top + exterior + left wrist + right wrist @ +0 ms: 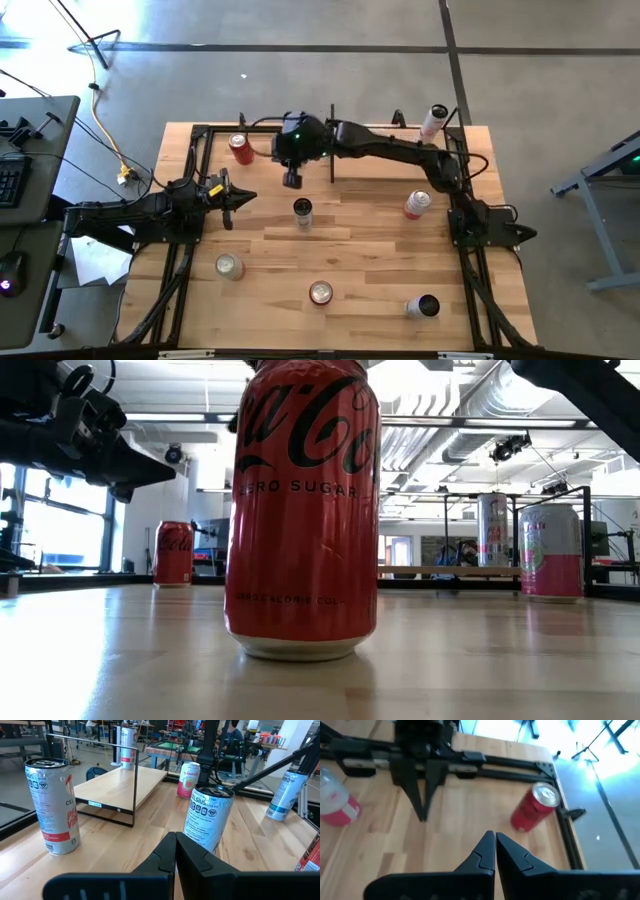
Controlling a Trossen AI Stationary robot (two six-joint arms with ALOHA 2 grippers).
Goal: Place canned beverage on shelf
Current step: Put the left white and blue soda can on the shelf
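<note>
The right end effector [495,839] is hanging empty over the back middle of the surface [380,250] with its fingers pressed together, its arm reaching in across the shelf [125,785]. The left end effector [175,842] is likewise closed on nothing, lying low near the left edge and pointing across the surface. The can [302,211] nearest both is standing upright in the open, its long axis vertical, just in front of the right end effector and straight ahead of the left one. The right looks slightly nearer, though either could take it. Both would need to open their fingers first. It is showing as a tall slim silver can with a dark top and CELSIUS lettering [207,820], seemingly undented. The shelf is lying behind and to the right of this can, its black upright [332,150] at the near end. Another can [125,747] is standing by its far end, so the free space seems to be the near stretch.
</note>
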